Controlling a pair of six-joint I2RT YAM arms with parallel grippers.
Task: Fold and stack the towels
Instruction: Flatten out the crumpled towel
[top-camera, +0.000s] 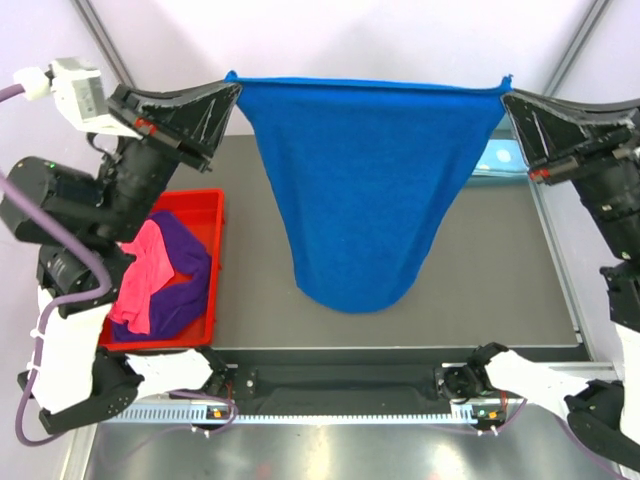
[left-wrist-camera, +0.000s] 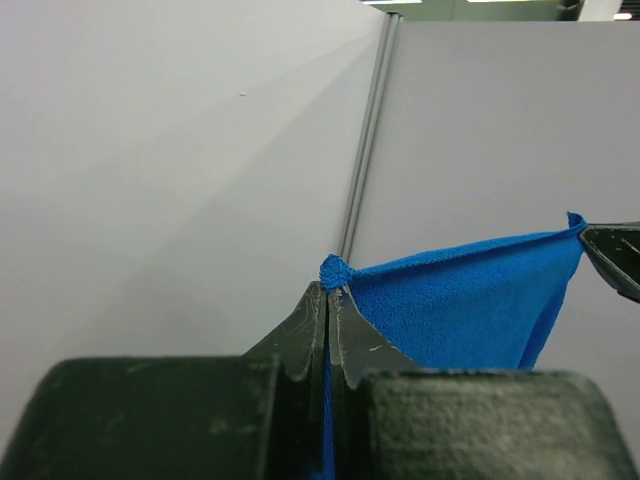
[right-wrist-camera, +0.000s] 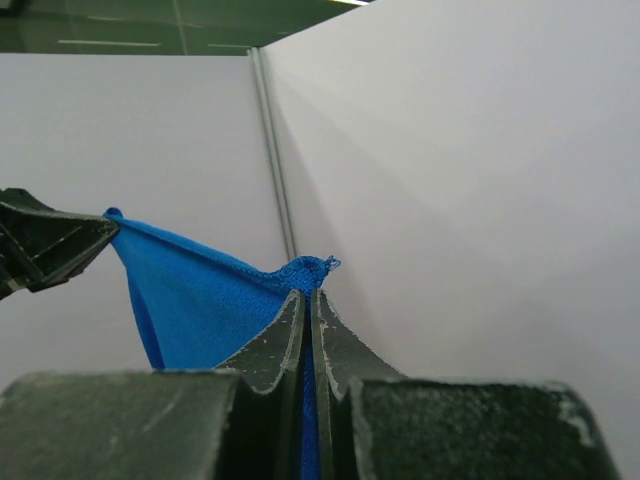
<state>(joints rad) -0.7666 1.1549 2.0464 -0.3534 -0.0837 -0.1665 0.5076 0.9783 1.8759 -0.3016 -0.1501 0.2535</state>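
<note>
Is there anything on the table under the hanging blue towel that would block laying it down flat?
Nothing visible does. The blue towel hangs over bare dark table. The red bin with the pink towel and purple towel sits off to its left; the table part behind the cloth is hidden.

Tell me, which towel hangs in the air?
The royal blue towel, stretched between the left gripper and right gripper by its top corners; the pink towel and purple towel lie crumpled in the red bin.
</note>
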